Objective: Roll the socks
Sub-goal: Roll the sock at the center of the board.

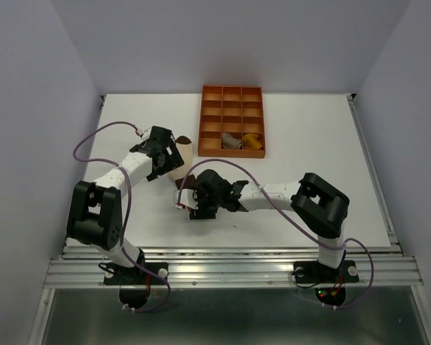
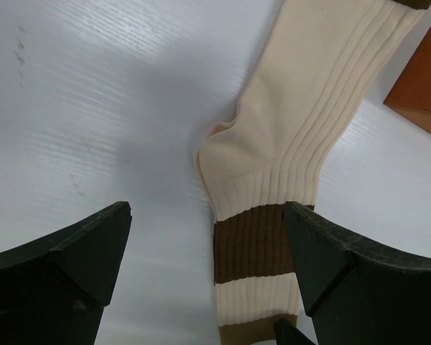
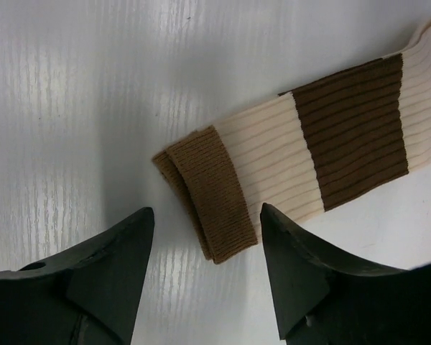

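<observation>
White desk (image 1: 309,158) with a cream sock (image 2: 309,108) lying flat: left pincer (image 2: 207,215) spread wide over its middle, right pincer (image 3: 205,223) part-spread astride the tan cuff (image 3: 205,190), which it should pinch squarely before rolling.

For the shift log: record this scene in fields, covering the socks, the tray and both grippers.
cream sock: flat on the table, unrolled
left gripper: open, above the sock's middle
right gripper: open, fingers either side of the tan cuff
tray: at the table's far side
taupe sock: bundled, near row, middle compartment
yellow sock: bundled, near row, right compartment
</observation>
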